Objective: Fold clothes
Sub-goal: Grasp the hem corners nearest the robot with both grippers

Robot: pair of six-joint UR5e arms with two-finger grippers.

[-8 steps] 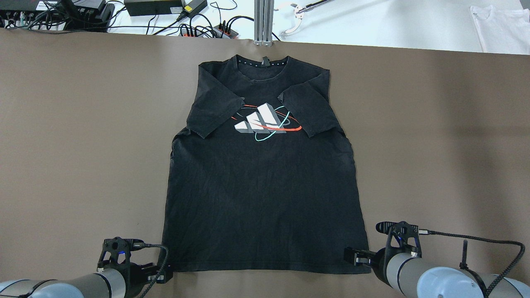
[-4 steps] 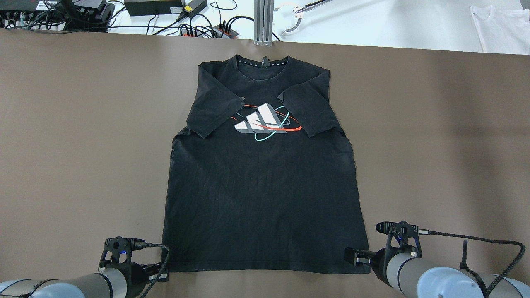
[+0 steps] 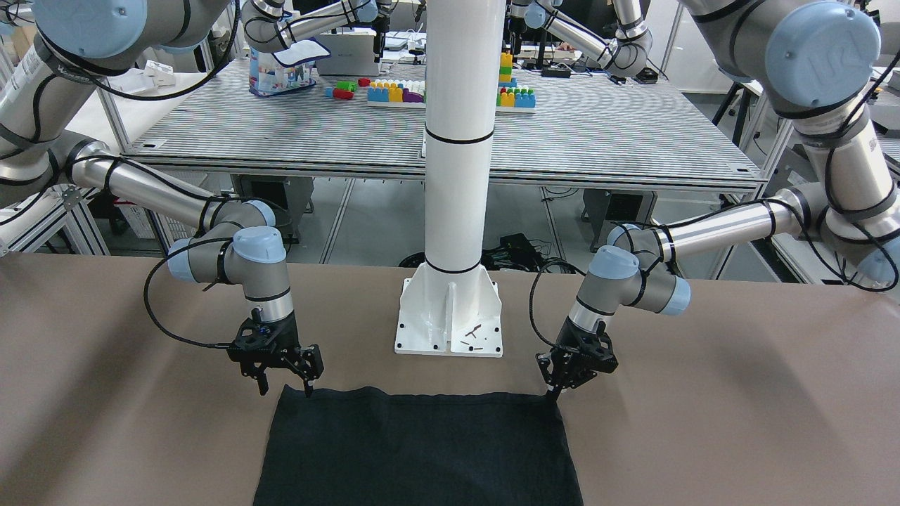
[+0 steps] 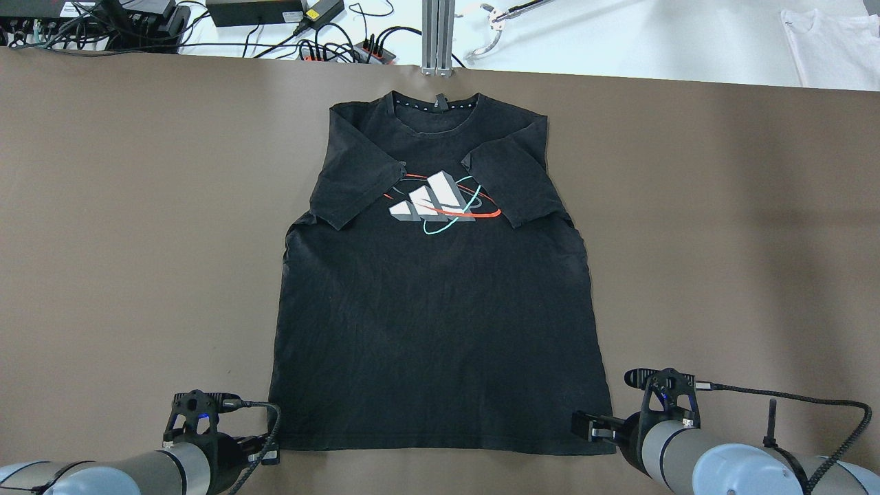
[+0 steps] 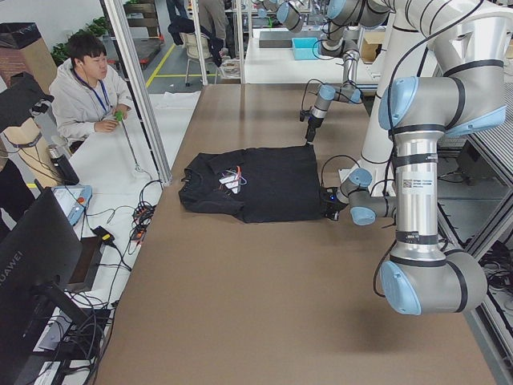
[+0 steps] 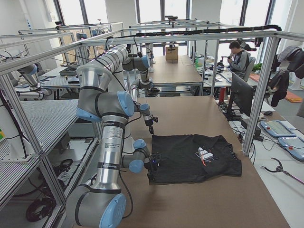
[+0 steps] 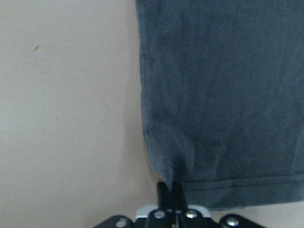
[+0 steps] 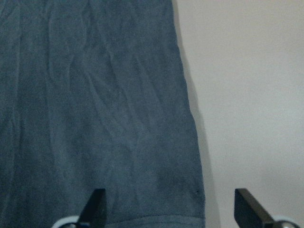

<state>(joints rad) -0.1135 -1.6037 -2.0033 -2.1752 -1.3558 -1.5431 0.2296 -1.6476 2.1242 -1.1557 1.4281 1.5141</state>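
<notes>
L gripper (image 7: 170, 186): jaws pinched tight on one corner of hem (image 7: 237, 183) of shirt (image 4: 433, 323), fabric puckered at the tips. R gripper (image 8: 171, 205): jaws spread wide, straddling the other hem corner, holding nothing. Shirt lies flat on table (image 4: 137, 261), print up, sleeves folded in, collar on far side, hem nearest robot. Risks (my est.): if L lifts before R closes, hem goes up lopsided & shirt skews. R may catch top layer only or miss the edge, and L bite looks shallow, so it could slip out under drag.
</notes>
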